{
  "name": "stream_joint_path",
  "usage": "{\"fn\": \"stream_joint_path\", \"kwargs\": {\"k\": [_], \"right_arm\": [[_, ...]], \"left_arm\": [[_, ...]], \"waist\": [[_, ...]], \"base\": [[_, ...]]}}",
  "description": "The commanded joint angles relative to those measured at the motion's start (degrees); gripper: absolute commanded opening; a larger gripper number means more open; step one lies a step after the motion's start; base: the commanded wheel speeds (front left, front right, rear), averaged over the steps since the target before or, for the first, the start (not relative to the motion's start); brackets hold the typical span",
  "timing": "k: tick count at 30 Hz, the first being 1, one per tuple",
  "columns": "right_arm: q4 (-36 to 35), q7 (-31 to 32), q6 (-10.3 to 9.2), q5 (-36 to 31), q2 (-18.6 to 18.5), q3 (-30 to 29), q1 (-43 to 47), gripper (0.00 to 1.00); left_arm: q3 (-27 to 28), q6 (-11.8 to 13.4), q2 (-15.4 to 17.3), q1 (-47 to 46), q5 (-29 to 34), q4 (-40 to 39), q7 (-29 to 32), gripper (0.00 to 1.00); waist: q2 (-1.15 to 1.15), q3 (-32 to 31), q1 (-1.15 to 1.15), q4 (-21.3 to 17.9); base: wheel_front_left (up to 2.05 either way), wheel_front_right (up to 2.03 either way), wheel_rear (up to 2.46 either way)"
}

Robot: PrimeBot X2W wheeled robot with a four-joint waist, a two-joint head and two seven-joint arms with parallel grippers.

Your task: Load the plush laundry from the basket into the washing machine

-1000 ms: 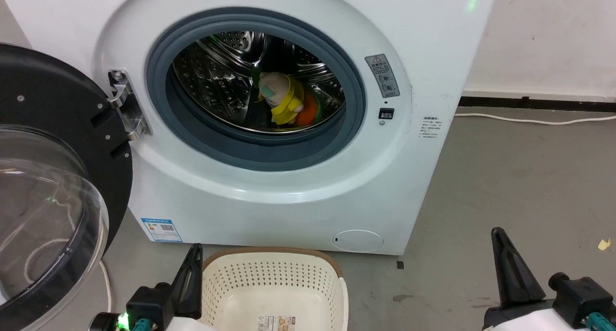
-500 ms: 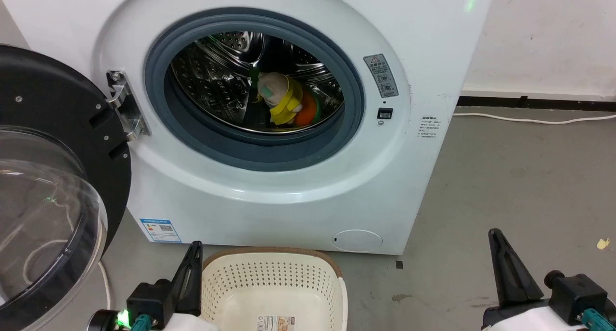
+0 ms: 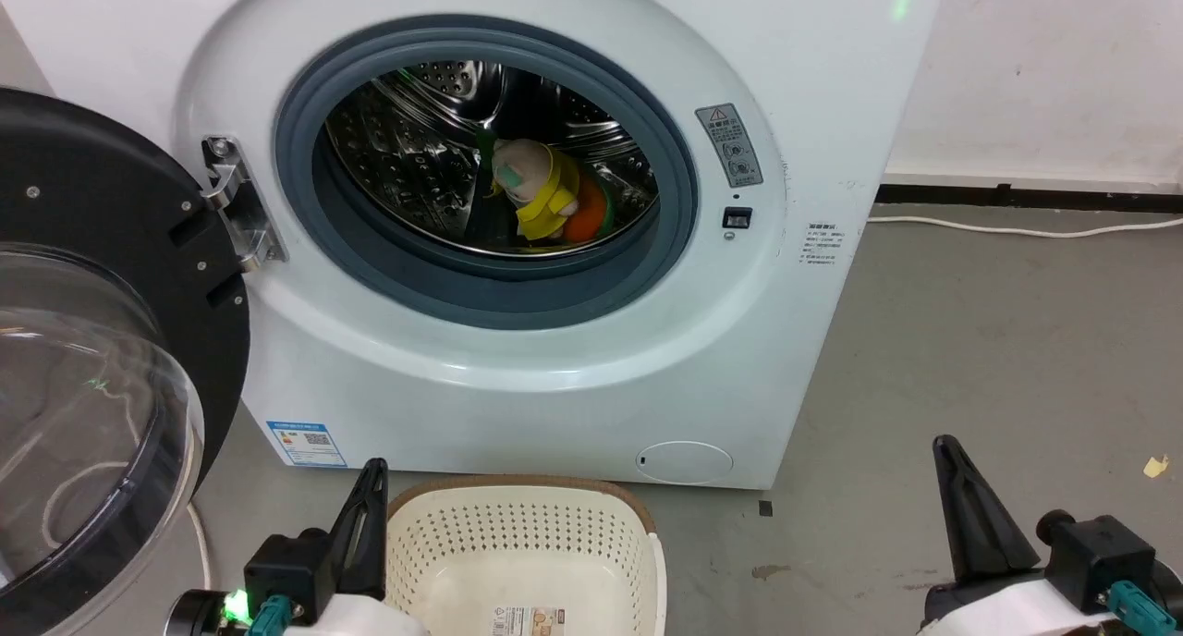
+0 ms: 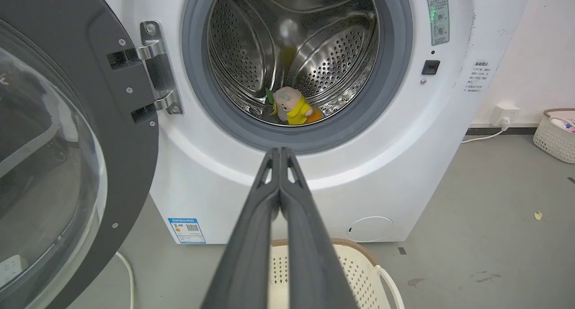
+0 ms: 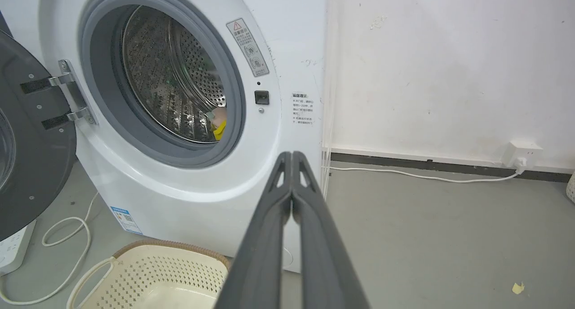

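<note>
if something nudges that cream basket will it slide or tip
Likely to slide rather than tip: the basket looks empty and is thin perforated plastic, so probably light, and it sits low and wide on the smooth grey floor. Its walls may flex a little if pinched.

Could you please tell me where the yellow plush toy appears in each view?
Head view: yellow plush toy, upper centre, low in the drum.
Left wrist view: toy at centre, on the drum floor.
Right wrist view: toy left of centre, half hidden by the door seal.
Shared landmark: warning sticker right of the opening.
</note>
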Motion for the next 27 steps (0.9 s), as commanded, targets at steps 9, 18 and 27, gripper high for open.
{"fn": "stream_joint_path", "kwargs": {"k": [9,18,27], "right_arm": [[0.17,1.36,-0.03,-1.05,0.02,0.16,-1.08,0.00],[0.20,2.30,-0.03,-1.63,0.02,0.20,-1.37,0.00],[0.23,3.36,-0.03,-2.28,0.03,0.24,-1.69,0.00]], "left_arm": [[1.61,-0.82,-1.12,-0.95,1.69,-0.57,1.35,0.00],[2.58,-1.39,-1.85,-1.11,2.75,-0.81,2.28,0.00],[3.68,-2.03,-2.68,-1.28,3.96,-1.09,3.34,0.00]], "waist": [[0.00,0.00,0.00,-0.12],[0.00,0.00,0.00,-0.23],[0.00,-0.01,0.00,-0.34]], "base": [[0.00,0.00,0.00],[0.00,0.00,0.00],[0.00,0.00,0.00]]}}
